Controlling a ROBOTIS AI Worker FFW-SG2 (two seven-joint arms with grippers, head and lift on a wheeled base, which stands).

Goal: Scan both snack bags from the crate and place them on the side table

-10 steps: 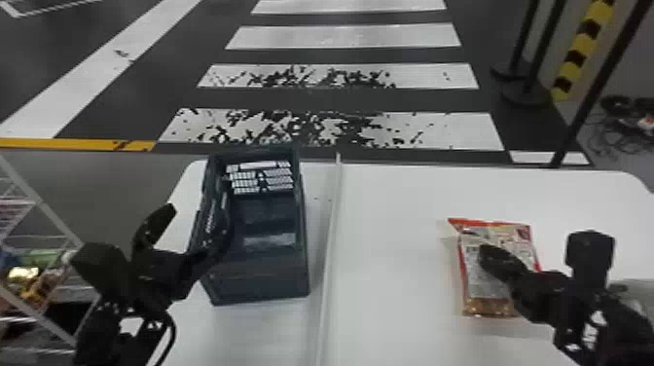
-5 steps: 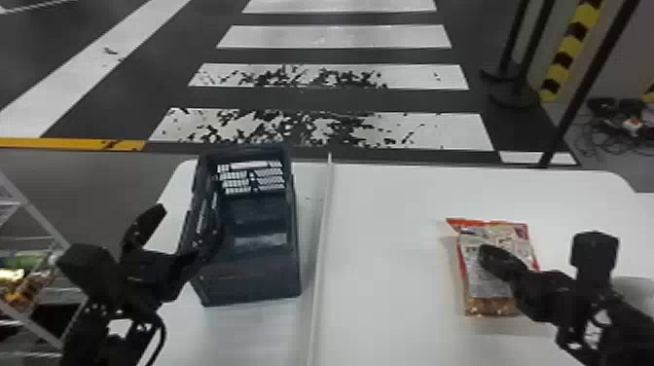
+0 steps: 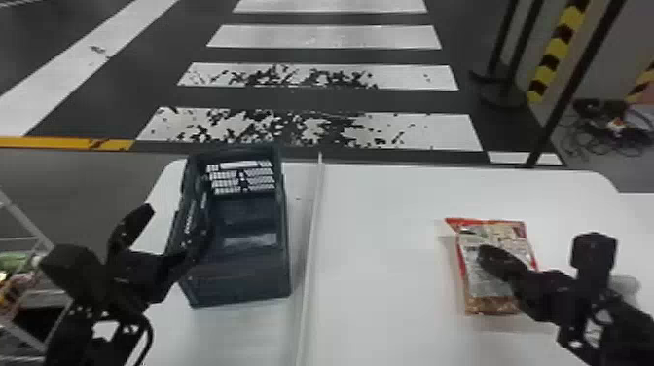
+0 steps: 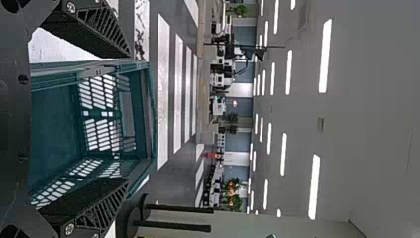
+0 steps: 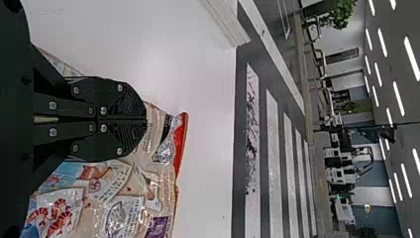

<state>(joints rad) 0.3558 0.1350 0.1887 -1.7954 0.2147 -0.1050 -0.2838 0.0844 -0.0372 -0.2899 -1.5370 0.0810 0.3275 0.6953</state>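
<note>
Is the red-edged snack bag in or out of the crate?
Out: the snack bag lies on the white table, right of the crate, across a pale strip.

Beyond the white worktop's [image 3: 389, 204] far edge, dark floor [image 3: 331, 100] bore white stripes [image 3: 321, 36], the nearest ones worn. A white rack [image 3: 24, 218] stood off its left edge. Past the far right corner were black posts [image 3: 573, 82], a yellow-and-black strip [image 3: 555, 51] and tangled cables [image 3: 603, 131]. Long lights [image 4: 324, 54] glowed along the grey ceiling [image 4: 371, 99].
</note>
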